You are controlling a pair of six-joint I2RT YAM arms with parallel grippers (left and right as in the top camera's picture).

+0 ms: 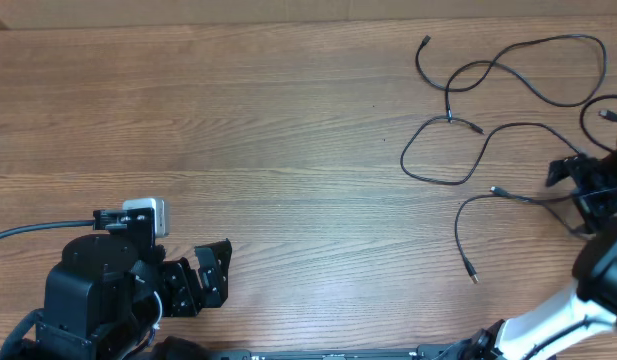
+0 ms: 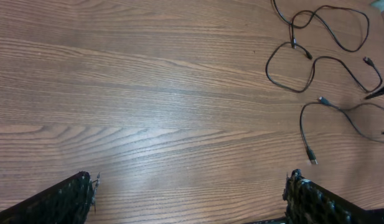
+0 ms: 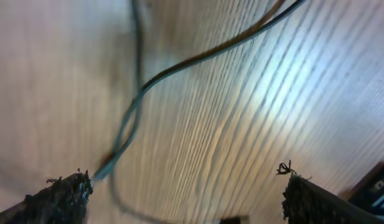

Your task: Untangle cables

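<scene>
Sprawling in loose, overlapping loops, the thin black cables lie on the far right part of the wooden table, with small plugs at their ends and a few strands crossing one another. The right gripper hangs over their right-hand edge with its fingers spread wide; its wrist view is blurred, but one of the cables runs beneath the gap, seemingly not pinched. The left gripper sits well apart at the near left, fingers likewise spread over bare wood, holding nothing.
</scene>
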